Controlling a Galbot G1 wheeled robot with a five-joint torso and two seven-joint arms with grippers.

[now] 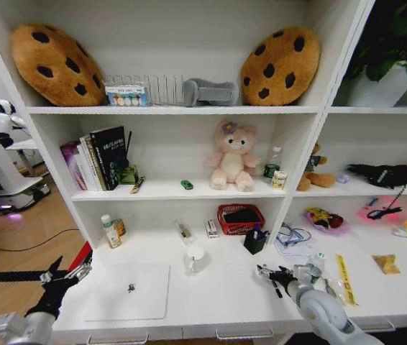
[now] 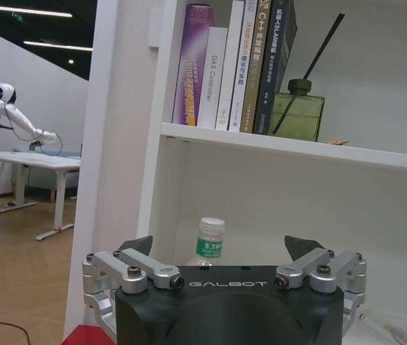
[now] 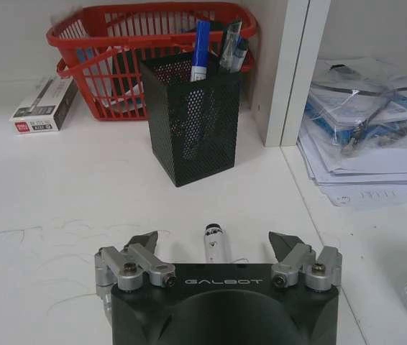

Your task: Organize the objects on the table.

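A tall white shelving unit [image 1: 175, 109] with white panel dividers stands against a pale wall. Light wooden flooring [image 1: 16, 237] stretches left, where a long white table [image 2: 24, 161] stands under ceiling strip lights [image 2: 24, 10].

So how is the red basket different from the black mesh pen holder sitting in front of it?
The red basket is wide, low and made of open plastic slats; the black mesh pen holder is narrow, tall and fine metal mesh. The basket has a carrying handle folded down; the pen holder has none. The pen holder holds upright pens, including a blue-capped pen; what lies in the basket is hard to tell. Both stand upright on the table, beyond the open right gripper.
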